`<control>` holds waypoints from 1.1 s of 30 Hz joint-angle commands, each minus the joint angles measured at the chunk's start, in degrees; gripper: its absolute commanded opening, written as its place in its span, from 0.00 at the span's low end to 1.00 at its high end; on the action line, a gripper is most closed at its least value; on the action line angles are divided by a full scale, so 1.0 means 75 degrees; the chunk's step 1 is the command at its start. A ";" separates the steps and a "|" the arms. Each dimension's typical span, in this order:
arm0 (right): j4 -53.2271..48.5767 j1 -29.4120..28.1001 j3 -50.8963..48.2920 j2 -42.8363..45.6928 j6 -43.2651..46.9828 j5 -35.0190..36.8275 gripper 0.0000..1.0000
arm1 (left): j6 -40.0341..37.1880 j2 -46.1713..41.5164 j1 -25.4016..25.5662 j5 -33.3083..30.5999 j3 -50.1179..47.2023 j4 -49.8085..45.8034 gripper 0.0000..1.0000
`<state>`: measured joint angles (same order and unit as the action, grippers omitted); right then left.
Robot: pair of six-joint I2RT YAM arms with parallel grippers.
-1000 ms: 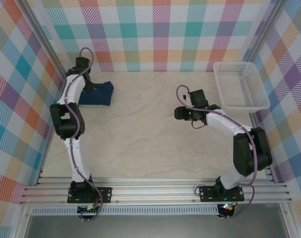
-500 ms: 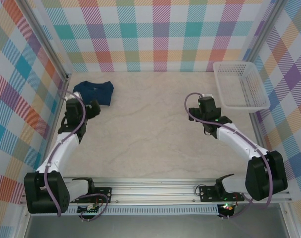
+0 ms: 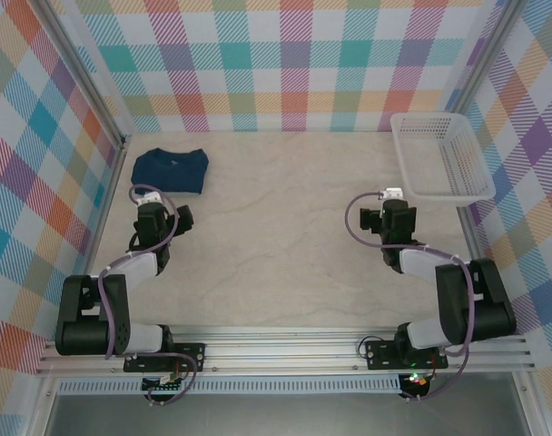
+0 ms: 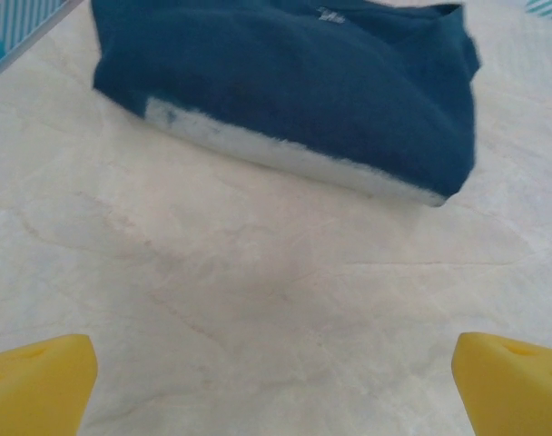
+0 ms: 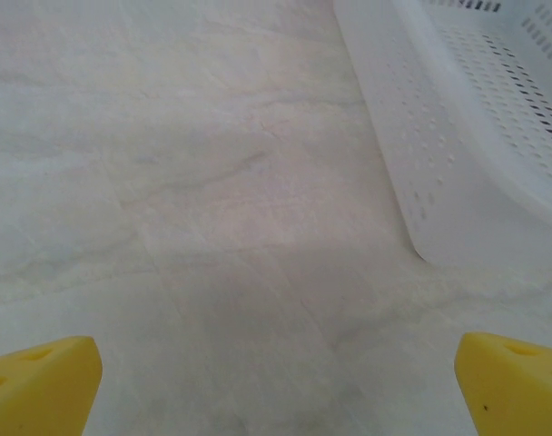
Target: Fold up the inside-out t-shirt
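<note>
My left arm point(image 3: 122, 268) and right arm point(image 3: 430, 263) are built alike: glossy white shells over the long links, chunky black housings at the joints, and a thin lilac-grey cable point(image 3: 144, 192) running beside each in slack loops. Each arm stands on a black base plate point(image 3: 190, 352) bolted to silver aluminium rails point(image 3: 285, 350) (a small green light point(image 3: 412, 376) glows below the right one), and a little white block point(image 3: 393, 194) caps my right wrist. My left pincer point(image 4: 276, 386) and right pincer point(image 5: 276, 386) end in blunt wedge fingertips point(image 4: 35, 381) of bright matt yellow, one on the right marked with a tiny dark speck.
</note>
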<state>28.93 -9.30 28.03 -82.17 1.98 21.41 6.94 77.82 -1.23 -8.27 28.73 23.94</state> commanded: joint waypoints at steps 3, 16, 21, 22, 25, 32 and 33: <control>0.2044 0.0477 -0.0507 -0.0366 -0.0064 -0.1373 1.00 | -0.0377 -0.0119 0.0110 0.0804 -0.0224 0.1663 1.00; 0.2711 0.0949 -0.0734 -0.0757 -0.0305 -0.2314 1.00 | -0.0935 0.1494 0.0576 0.0277 -0.0634 0.2873 1.00; 0.2694 0.0959 -0.0714 -0.0768 -0.0299 -0.2356 1.00 | -0.0996 0.1580 0.0632 0.0220 -0.0689 0.3099 1.00; 0.2679 0.0962 -0.0704 -0.0765 -0.0302 -0.2371 1.00 | -0.0993 0.1583 0.0633 0.0214 -0.0669 0.3093 1.00; 0.2670 0.0977 -0.0702 -0.0763 -0.0302 -0.2371 1.00 | -0.1000 0.1577 0.0645 0.0177 -0.0677 0.3089 1.00; 0.2682 0.0974 -0.0704 -0.0763 -0.0299 -0.2386 1.00 | -0.1042 0.1572 0.0689 0.0166 -0.0667 0.3066 1.00; 0.2677 0.0979 -0.0703 -0.0763 -0.0302 -0.2384 1.00 | -0.1045 0.1583 0.0688 0.0147 -0.0656 0.3052 1.00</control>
<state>46.74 -2.26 22.48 -87.61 0.47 4.82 0.27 89.89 3.18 -6.66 22.63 45.19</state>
